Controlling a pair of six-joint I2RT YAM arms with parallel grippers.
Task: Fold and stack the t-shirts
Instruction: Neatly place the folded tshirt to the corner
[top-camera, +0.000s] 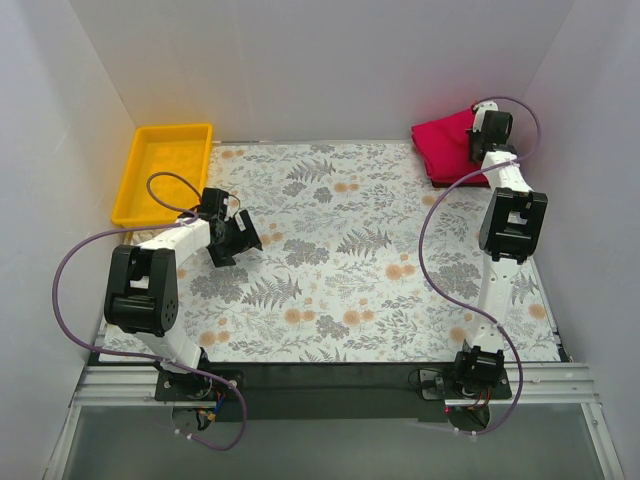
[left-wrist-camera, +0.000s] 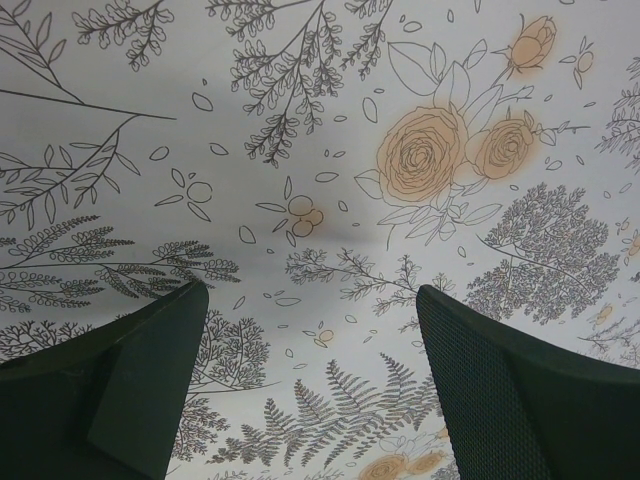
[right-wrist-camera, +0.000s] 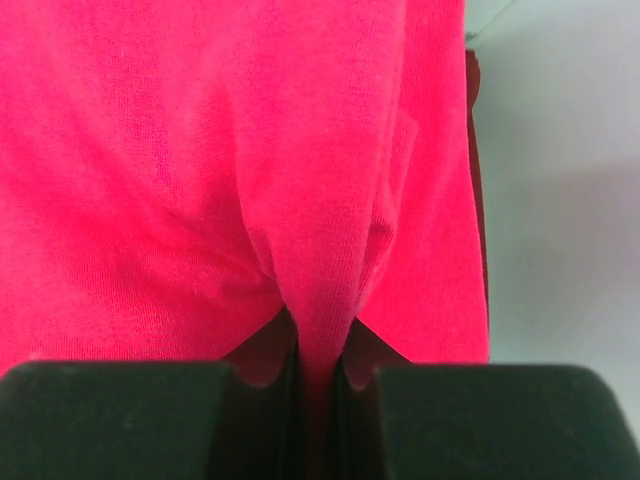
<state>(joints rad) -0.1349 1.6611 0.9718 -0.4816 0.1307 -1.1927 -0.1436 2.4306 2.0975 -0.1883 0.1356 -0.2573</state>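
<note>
t-shirts (top-camera: 447, 146): ridge clamped in right pincer (right-wrist-camera: 318, 372); left pincer (left-wrist-camera: 312, 292) held apart. pile may be dragged if several layers are caught.

Light falls soft and even from overhead, bright on the white walls (top-camera: 300, 60) and the flowered cloth (top-camera: 350, 280). Nothing glares, and shadows are faint and soft-edged. The overhead view is sharp to its corners. From the left wrist the print is crisp, with a pale grey shadow at centre. The left fingers (left-wrist-camera: 120, 390), at 7 and 5 o'clock, are dim and blurred. From the right wrist the shirt (right-wrist-camera: 200, 150) glows oversaturated and slightly soft, and the right fingers (right-wrist-camera: 110, 420) at 6 o'clock are near black.
</note>
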